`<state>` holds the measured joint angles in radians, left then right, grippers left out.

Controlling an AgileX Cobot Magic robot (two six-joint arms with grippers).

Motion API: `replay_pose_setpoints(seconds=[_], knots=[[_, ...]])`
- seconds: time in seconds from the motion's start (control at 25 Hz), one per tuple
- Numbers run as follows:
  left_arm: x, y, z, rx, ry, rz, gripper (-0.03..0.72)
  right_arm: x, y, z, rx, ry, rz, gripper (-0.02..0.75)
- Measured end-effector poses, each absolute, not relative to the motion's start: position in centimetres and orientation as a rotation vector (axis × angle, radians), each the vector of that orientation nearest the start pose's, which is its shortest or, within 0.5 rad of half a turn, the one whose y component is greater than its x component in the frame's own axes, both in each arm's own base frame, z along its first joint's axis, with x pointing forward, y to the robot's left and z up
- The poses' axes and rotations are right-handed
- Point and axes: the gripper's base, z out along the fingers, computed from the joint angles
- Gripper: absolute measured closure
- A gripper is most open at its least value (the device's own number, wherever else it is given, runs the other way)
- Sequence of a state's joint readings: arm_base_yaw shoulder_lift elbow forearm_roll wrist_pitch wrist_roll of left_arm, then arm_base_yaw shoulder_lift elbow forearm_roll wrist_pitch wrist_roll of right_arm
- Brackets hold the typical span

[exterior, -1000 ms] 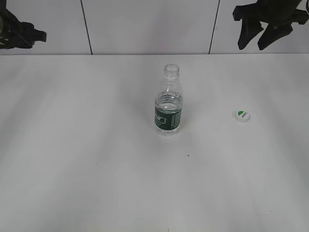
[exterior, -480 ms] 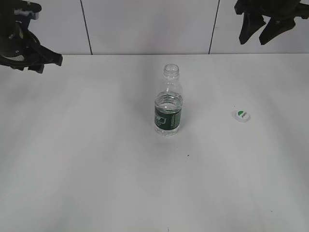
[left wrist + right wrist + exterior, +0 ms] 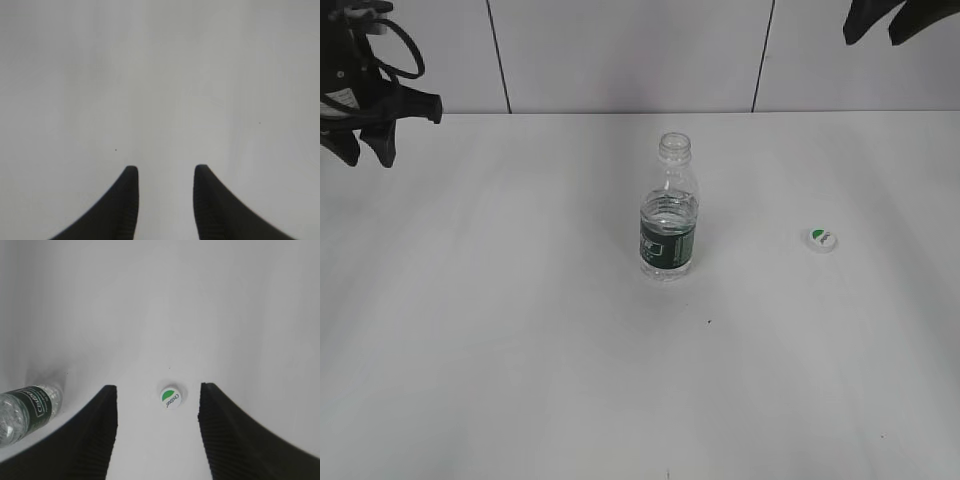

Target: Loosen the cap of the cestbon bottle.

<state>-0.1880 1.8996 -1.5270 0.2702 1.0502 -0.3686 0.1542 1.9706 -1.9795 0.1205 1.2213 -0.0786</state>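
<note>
Bottle: we see the cestbon bottle (image 3: 669, 222) upright near mid-table, neck open, no cap on it; green label band round lower body, water inside approx. to top of label. In right wrist view it shows at the left edge (image 3: 27, 410).
Cap: the cap (image 3: 822, 239) lies flat on the table (image 3: 520, 330), to the right of the bottle & well apart from it, green mark up. Right wrist view has it (image 3: 170, 397) on the table between the two finger outlines, not touching either.
L gripper: we find the left gripper (image 3: 163, 172) at far left of ext. view (image 3: 365, 120), well away from bottle & cap. Wrist cam shows a clear gap between its fingers (image 3: 125, 205), nothing in between, only bare table beneath. So it's apart & empty.
R gripper: the right gripper (image 3: 157, 390) is mostly cut off at top-right corner of ext. view (image 3: 880, 20). Its fingers (image 3: 95, 440) stand wide apart, holding nothing; cap sits on the table within the gap.
Backdrop: white wall panels (image 3: 620, 50) w/ dark seams behind the table.
</note>
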Motion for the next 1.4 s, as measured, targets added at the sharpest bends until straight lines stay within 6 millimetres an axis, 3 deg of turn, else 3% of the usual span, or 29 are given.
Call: replay_pose_setpoints(seconds=[0.36,0.48,0.8,1.12,1.4], knots=[[38.0,-5.2,24.0,-0.058,2.994,0.295,0.452,38.6,7.1,40.0,-0.281,2.516,0.196,0.335],[37.8,-5.4,24.0,-0.051,3.011,0.265,0.452,37.0,7.0,40.9,-0.278,2.505,0.22,0.335],[37.4,-5.9,24.8,-0.067,3.015,0.164,0.45,31.1,5.9,38.1,-0.282,2.646,0.192,0.335],[36.0,-5.8,28.4,-0.074,2.928,0.106,0.447,24.8,4.9,36.4,-0.282,2.705,0.19,0.335],[33.5,-5.5,33.1,-0.045,2.802,0.047,0.446,19.1,4.2,35.2,-0.276,2.7,0.229,0.335]])
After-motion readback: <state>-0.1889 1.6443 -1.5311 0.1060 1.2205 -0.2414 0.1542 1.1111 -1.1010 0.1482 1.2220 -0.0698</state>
